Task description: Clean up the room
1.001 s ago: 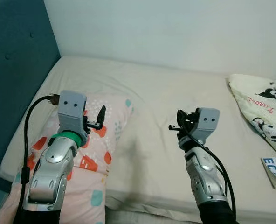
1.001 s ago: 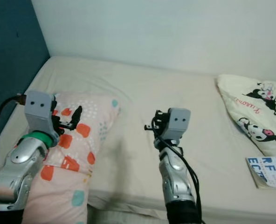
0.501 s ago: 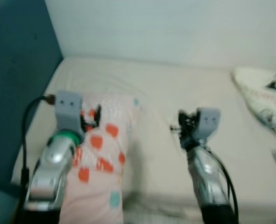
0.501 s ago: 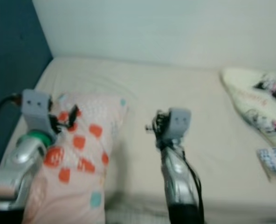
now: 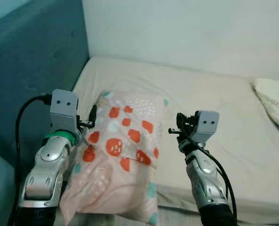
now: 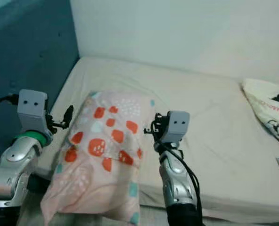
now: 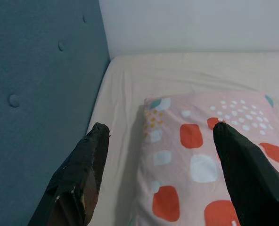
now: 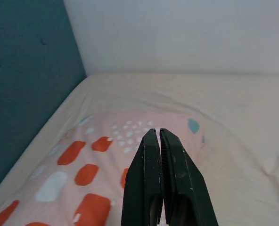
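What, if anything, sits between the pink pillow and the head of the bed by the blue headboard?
Nothing visible does. The pink pillow lies on the mattress with bare sheet running from its top edge to the wall and the blue headboard. The open left tool is at the pillow's left edge; the right tool is shut beside it.

Pillow [image 5: 123, 157] on bed [image 5: 215, 103], apparently overhanging

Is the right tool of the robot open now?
No, the right tool has its two black fingers pressed together, hanging to the right of the pink pillow and holding nothing.
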You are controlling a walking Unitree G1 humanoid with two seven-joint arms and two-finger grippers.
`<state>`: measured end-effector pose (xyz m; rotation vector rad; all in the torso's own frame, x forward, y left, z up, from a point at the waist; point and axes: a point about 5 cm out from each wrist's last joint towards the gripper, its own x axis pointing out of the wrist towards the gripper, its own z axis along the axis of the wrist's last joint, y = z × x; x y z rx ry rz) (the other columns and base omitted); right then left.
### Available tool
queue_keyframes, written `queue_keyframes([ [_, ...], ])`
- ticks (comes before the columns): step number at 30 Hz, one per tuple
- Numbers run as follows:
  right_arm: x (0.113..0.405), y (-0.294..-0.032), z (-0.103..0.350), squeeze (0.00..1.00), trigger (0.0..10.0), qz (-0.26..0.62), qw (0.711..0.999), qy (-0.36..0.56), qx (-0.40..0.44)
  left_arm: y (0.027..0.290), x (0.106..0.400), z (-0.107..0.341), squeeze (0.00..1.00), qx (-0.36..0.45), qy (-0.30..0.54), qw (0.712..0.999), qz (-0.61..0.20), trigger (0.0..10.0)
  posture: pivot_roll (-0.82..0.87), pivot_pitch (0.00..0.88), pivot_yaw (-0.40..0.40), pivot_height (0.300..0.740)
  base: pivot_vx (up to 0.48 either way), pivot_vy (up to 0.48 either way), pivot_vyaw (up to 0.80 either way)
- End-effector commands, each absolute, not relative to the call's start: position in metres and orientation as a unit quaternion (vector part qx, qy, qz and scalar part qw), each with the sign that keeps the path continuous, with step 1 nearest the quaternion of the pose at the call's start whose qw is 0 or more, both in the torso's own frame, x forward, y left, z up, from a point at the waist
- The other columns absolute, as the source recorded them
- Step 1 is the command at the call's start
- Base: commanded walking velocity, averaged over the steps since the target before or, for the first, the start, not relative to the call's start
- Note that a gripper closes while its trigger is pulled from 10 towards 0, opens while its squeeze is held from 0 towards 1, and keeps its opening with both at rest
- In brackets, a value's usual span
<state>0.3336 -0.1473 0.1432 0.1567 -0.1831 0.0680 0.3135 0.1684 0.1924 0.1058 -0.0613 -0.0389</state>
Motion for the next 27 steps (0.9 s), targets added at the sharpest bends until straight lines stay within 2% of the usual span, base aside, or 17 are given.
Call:
queue_keyframes([
  [1,0.3312,-0.1541,0.1385,0.0,10.0,0.021,0.993,-0.085,0.073,0.1649,0.3138,0.1857,0.0,0.057,-0.019,0.998,-0.024,10.0,0.03,0.085,0.019,0.74,0.0,0.0,0.0],
  [5,0.3308,-0.1545,0.1381,0.0,10.0,0.02,0.994,-0.085,0.072,0.1664,0.3144,0.1855,0.0,0.061,-0.021,0.998,-0.021,10.0,0.03,0.086,0.02,0.74,0.0,0.0,0.0],
  [6,0.3305,-0.1544,0.1381,0.0,10.0,0.02,0.994,-0.085,0.072,0.1678,0.3147,0.1854,0.08,0.062,-0.022,0.998,-0.019,10.0,0.03,0.088,0.022,0.74,0.341,-0.334,0.0],
  [7,0.3303,-0.1545,0.138,0.0,10.0,0.02,0.994,-0.085,0.072,0.1697,0.3151,0.1847,0.1,0.065,-0.02,0.998,-0.014,10.0,0.03,0.088,0.022,0.74,0.334,-0.341,0.0],
  [10,0.33,-0.1545,0.1378,0.0,10.0,0.019,0.994,-0.085,0.072,0.172,0.3157,0.1838,0.09,0.064,-0.017,0.998,-0.009,10.0,0.03,0.088,0.023,0.74,0.334,-0.341,0.0],
  [11,0.3299,-0.1547,0.1376,0.0,10.0,0.019,0.994,-0.085,0.072,0.1724,0.3158,0.1842,0.0,0.061,-0.016,0.998,-0.009,10.0,0.03,0.088,0.023,0.74,0.352,-0.322,0.0],
  [13,0.3298,-0.1548,0.1375,0.0,10.0,0.018,0.994,-0.084,0.073,0.1724,0.3158,0.1846,0.0,0.058,-0.017,0.998,-0.01,10.0,0.03,0.088,0.023,0.74,0.352,-0.322,0.0],
  [27,0.3299,-0.1558,0.1375,0.0,10.0,0.016,0.994,-0.084,0.073,0.1715,0.3147,0.1834,0.0,0.057,-0.015,0.998,-0.013,10.0,0.03,0.09,0.022,0.74,0.0,0.0,0.0],
])
